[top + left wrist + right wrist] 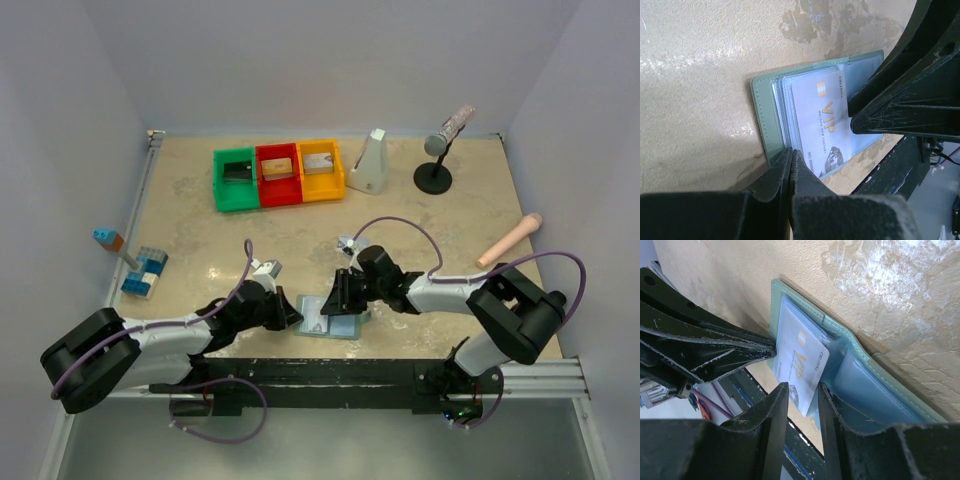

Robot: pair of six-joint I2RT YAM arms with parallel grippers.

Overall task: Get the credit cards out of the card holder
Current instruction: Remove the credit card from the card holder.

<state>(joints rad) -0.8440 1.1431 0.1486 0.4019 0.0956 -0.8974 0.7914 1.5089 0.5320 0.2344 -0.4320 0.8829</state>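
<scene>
On my right wrist feed, the silver card (802,357) has its lower corner between the fingers of the right end effector (802,392). The card holder (865,385) disappears behind them toward the frame's bottom. On the left wrist feed, that end effector touches the card's right edge, and the left end effector (791,157) hides a lower corner, cutting the small print short. Whatever lies under the silver card I can't see. Overhead, what sits in the coloured bins (278,198) is too small for me to name.
</scene>
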